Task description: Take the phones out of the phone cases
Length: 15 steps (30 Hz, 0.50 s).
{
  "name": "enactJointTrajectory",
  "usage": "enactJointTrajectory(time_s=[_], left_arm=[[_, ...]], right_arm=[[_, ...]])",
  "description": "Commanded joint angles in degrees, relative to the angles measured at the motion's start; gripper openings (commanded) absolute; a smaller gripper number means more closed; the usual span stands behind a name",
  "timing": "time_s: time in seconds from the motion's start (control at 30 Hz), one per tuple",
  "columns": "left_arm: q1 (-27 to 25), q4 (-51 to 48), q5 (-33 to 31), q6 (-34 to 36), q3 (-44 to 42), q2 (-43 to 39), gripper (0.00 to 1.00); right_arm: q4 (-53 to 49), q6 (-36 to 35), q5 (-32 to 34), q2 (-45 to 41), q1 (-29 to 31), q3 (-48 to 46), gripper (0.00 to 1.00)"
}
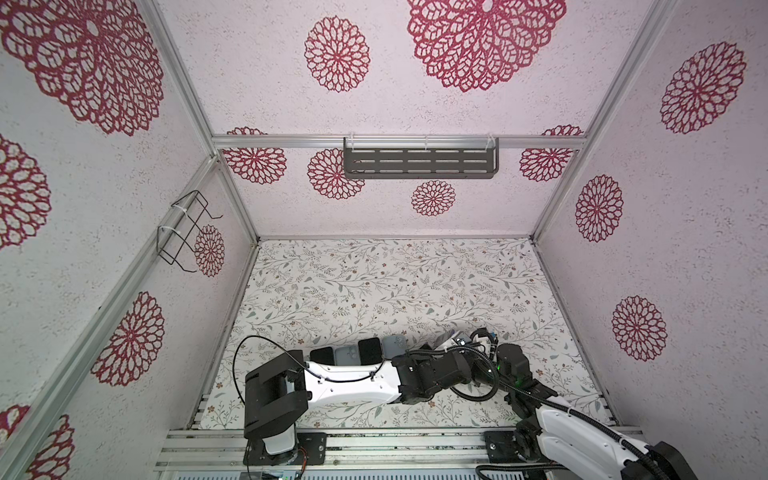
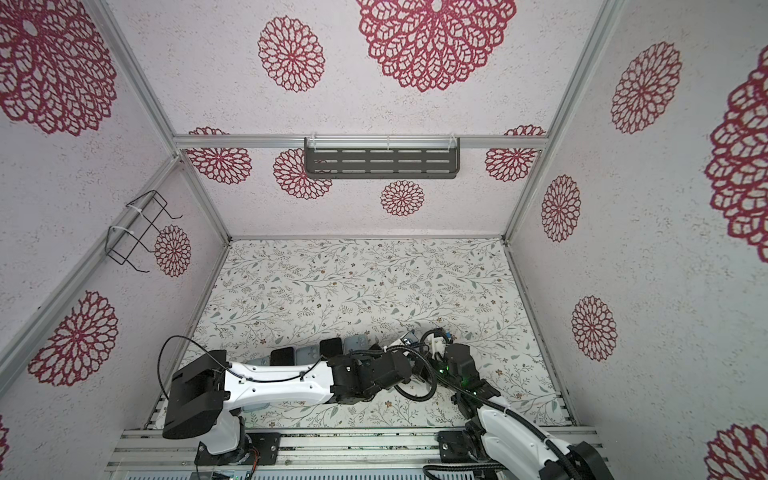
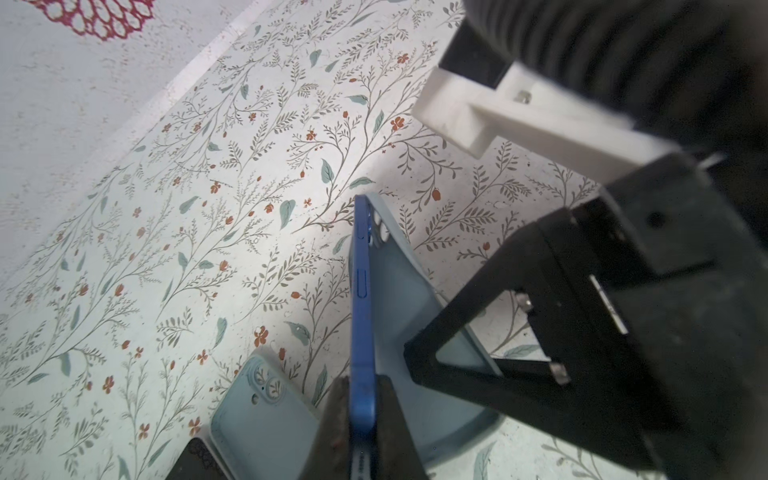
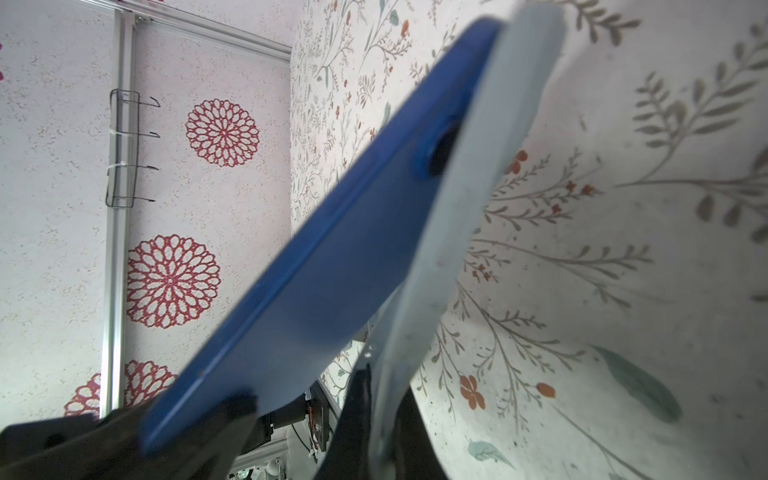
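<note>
Smooth, slab-flat blue phone (image 3: 361,291) — matte, perhaps rubbery case (image 3: 399,299).

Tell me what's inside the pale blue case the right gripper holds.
Only the camera end of the blue phone meets the pale blue case; the rest angles out, left gripper shut on it. The right gripper clamps the case and hides part of its interior.

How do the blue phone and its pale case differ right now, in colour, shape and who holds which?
Colour: the blue phone is deep blue, the case pale grey-blue.
Grip: the left gripper pinches the phone; the right gripper pinches the case.
Shape: the phone is straight, while the case bows away from it, with a gap at the gripped end.
Shared: both are held on edge, and they meet at the camera end.
</note>
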Motion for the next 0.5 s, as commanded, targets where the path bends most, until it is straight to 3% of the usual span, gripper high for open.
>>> enactJointTrajectory(time_s=[0.0, 0.2, 0.47], left_arm=[[-3.3, -6.0, -5.9, -4.6, 4.0, 0.2, 0.0], [-5.6, -22.4, -13.5, -10.7, 10.6, 3.4, 0.0], [-7.4, -40.3, -15.0, -16.6, 19.4, 11.6, 0.0]], right_arm=[[-3.1, -2.3, 1.6, -2.0, -0.4, 1.3, 0.0], [-19.4, -7.8, 5.4, -5.1, -1.5, 4.7, 0.0], [-34.0, -15.1, 7.9, -6.8, -5.9, 10.5, 0.0]])
